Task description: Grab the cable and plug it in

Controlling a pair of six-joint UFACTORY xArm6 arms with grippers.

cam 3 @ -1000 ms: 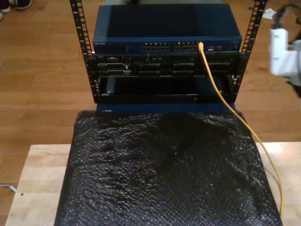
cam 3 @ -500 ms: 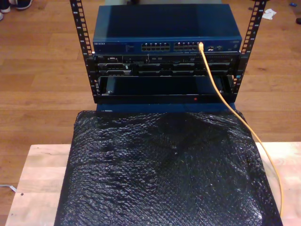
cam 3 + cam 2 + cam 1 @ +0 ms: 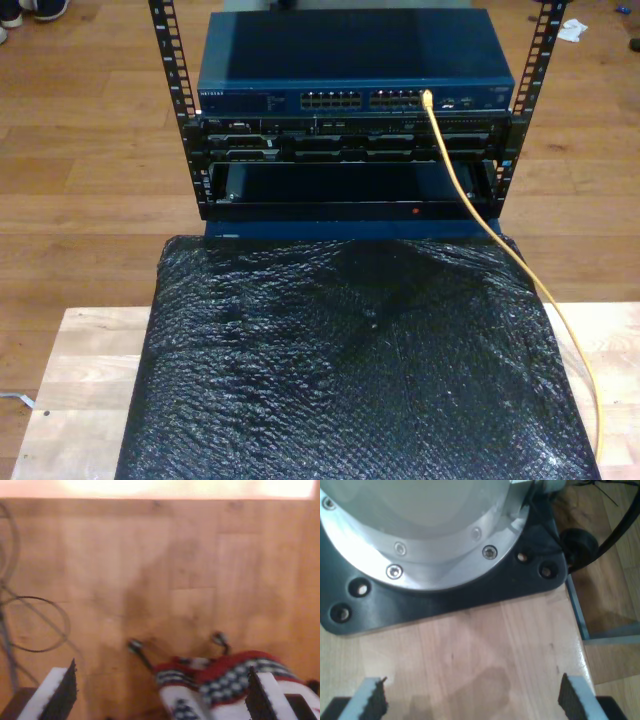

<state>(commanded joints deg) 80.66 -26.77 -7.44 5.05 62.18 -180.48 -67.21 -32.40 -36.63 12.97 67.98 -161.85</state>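
The yellow-orange cable (image 3: 470, 205) has its tip in a port (image 3: 427, 97) of the blue network switch (image 3: 355, 60) at the top of the rack. From there it runs down over the black mat (image 3: 350, 360) toward the exterior view's lower right. My first gripper (image 3: 472, 700) is open above bare wooden tabletop, close to an arm's black base plate (image 3: 450, 592). My second gripper (image 3: 162, 695) is open too, high above the wooden floor, with nothing between its fingers.
The black rack (image 3: 350, 165) stands on the floor beyond the wooden table (image 3: 85, 370). Under the second gripper lie a red, white and black patterned fabric item (image 3: 220, 680) and thin dark wires (image 3: 30, 625). A black cable (image 3: 615, 525) hangs past the table edge.
A white arm part at the exterior view's right edge one second ago has left that view. The cable, switch and mat have not moved.
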